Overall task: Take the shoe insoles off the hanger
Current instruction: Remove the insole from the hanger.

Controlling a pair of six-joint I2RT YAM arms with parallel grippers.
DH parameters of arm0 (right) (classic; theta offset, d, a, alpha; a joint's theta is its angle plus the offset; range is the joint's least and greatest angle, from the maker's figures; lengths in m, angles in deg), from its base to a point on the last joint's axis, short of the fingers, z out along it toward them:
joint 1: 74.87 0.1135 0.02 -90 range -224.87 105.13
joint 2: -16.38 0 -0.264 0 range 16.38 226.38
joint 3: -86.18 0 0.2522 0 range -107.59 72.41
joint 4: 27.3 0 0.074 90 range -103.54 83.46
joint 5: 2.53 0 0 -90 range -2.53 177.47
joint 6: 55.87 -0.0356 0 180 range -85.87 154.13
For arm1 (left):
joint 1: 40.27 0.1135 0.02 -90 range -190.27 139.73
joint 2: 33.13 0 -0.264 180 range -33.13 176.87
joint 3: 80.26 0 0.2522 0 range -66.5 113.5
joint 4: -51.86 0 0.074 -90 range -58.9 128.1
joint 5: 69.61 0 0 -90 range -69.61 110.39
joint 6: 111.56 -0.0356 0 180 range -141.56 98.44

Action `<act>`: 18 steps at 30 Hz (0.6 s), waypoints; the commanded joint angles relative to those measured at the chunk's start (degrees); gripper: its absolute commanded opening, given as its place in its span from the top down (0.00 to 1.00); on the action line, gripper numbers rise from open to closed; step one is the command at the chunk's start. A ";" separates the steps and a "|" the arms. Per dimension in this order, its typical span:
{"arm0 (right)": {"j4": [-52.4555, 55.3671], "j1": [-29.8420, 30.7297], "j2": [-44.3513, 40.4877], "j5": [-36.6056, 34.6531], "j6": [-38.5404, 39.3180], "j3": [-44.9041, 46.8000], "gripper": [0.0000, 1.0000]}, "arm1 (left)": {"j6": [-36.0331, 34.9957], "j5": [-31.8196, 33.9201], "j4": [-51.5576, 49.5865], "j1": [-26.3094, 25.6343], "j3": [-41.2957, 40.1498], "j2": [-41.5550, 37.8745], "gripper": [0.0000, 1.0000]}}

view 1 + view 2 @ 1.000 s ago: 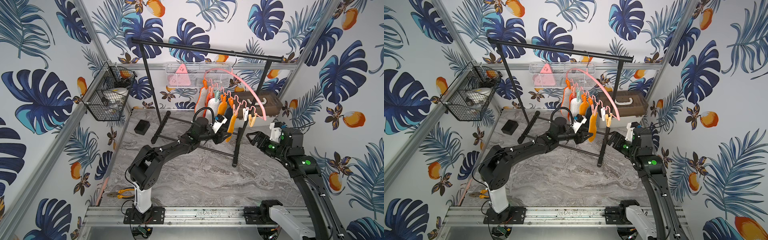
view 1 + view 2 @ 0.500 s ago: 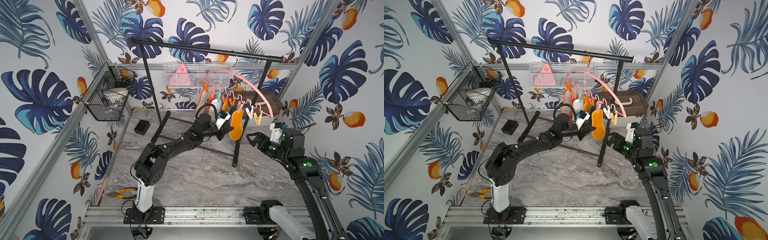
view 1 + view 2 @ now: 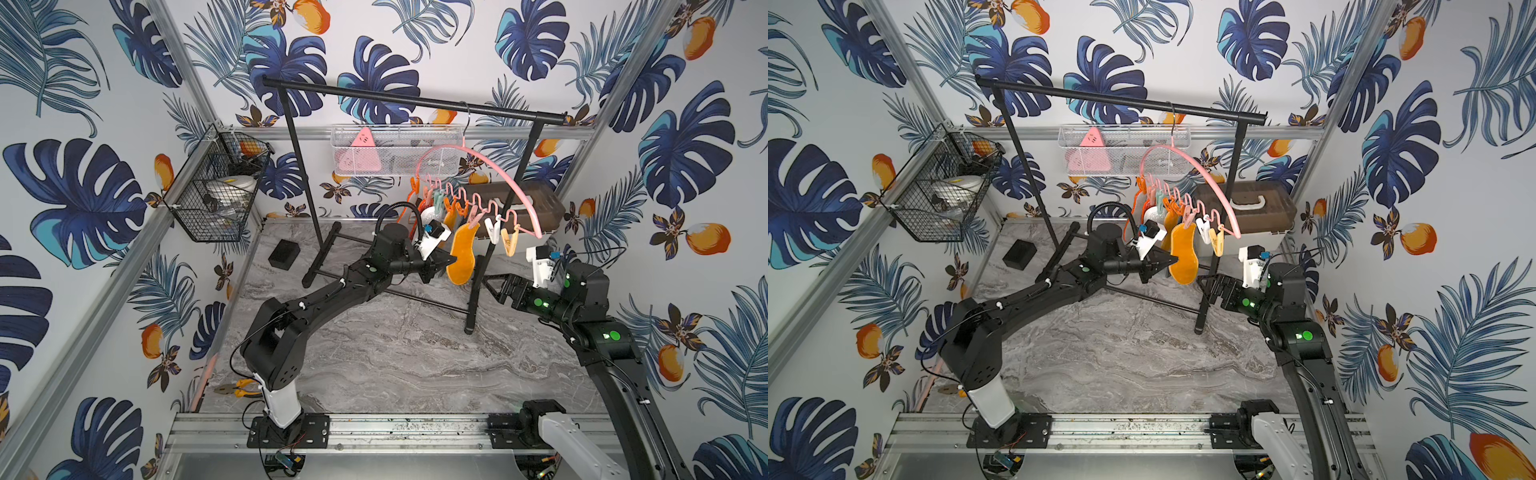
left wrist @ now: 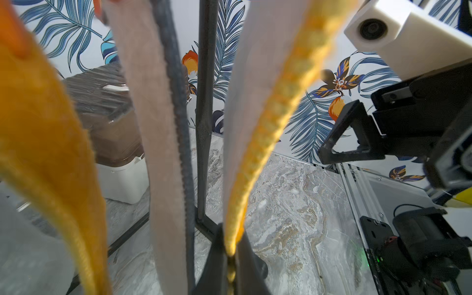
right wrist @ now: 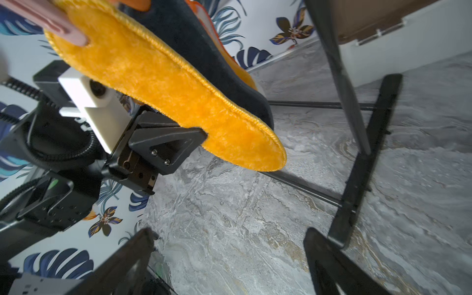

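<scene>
We see left gripper (image 3: 449,262) pinching side edge of orange insole (image 3: 462,253), frame centre, likely to pull it from clip on pink hanger (image 3: 498,174). Right gripper (image 3: 492,287) spread wide, empty, to its right.

A grey marbled counter (image 3: 395,353) bears a black garment rail (image 3: 399,99). A small black box (image 3: 284,254) and a brown-lidded bin (image 3: 544,208) sit near its back edge.
</scene>
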 commanded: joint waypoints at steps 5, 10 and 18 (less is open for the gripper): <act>-15.63 0.08 -6.40 18.58 6.36 8.41 0.06 | -10.76 -0.55 -16.07 0.57 -2.63 -8.96 1.00; -32.12 0.19 -10.00 22.67 3.25 15.83 0.06 | -16.67 -7.94 -26.43 2.90 -1.41 -12.59 1.00; -41.11 0.19 -2.83 30.81 1.94 11.10 0.10 | -21.65 -16.27 -35.86 4.68 -0.53 -15.63 1.00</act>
